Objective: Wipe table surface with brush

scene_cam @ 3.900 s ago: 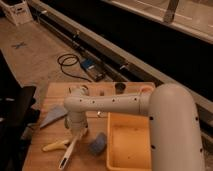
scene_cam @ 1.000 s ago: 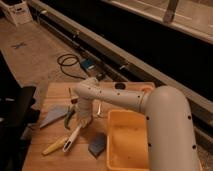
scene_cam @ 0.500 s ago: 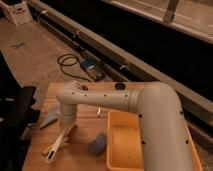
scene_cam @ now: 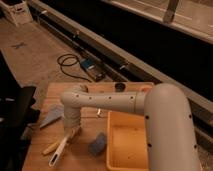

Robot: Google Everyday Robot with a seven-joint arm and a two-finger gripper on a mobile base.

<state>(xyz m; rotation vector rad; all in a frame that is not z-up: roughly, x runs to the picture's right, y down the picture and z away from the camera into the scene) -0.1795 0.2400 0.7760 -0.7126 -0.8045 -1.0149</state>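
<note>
- Gripper [scene_cam: 73,129], at the lower left of the frame, is lowered over the upper end of the brush [scene_cam: 62,148]; it is pinching the brush.
- The brush is held diagonally in the gripper, its free end aimed at the lower left corner.
- A short yellow-handled tool [scene_cam: 51,147] is seen just beside it, a blue-grey block [scene_cam: 98,144] lower centre, and a yellow tub [scene_cam: 127,145] to the right.
- Wiping is judged to be under way or about to start; no wiped area can be made out, so most of the surface is taken as left to do.
</note>
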